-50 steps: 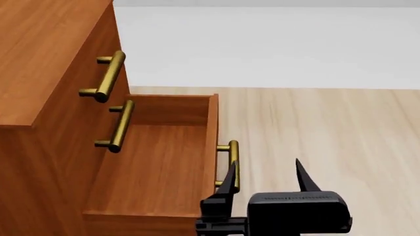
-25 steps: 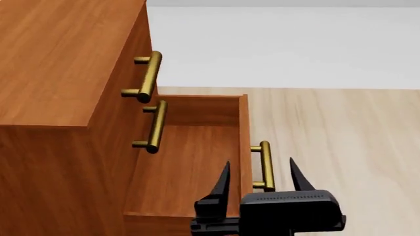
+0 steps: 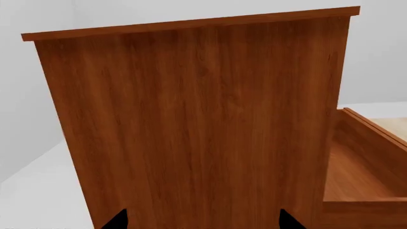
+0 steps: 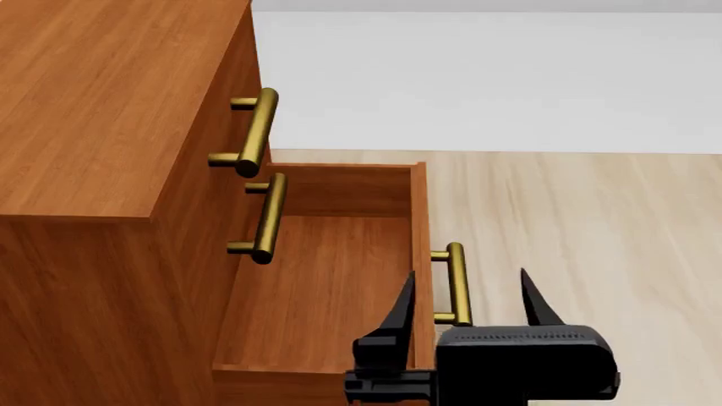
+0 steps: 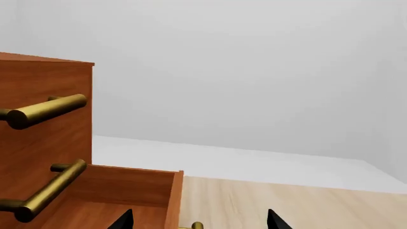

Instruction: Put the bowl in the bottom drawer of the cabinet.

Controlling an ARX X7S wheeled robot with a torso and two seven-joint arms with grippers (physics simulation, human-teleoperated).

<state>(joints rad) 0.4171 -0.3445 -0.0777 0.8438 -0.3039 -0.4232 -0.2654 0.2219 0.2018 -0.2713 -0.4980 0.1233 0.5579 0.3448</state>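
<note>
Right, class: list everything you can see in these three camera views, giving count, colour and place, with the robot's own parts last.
cabinet: one, reddish-brown wood, at the left of the head view.
bottom drawer: one, reddish-brown, pulled out, nothing visible inside.
brass bar handles: three; top, middle, bottom drawer's.
floor: pale wood, turning white farther off.
bowl: not in any view.
right end effector: black, open, its fingers either side of the bottom handle.
left end effector: black tips, open, facing the cabinet's side.
</note>
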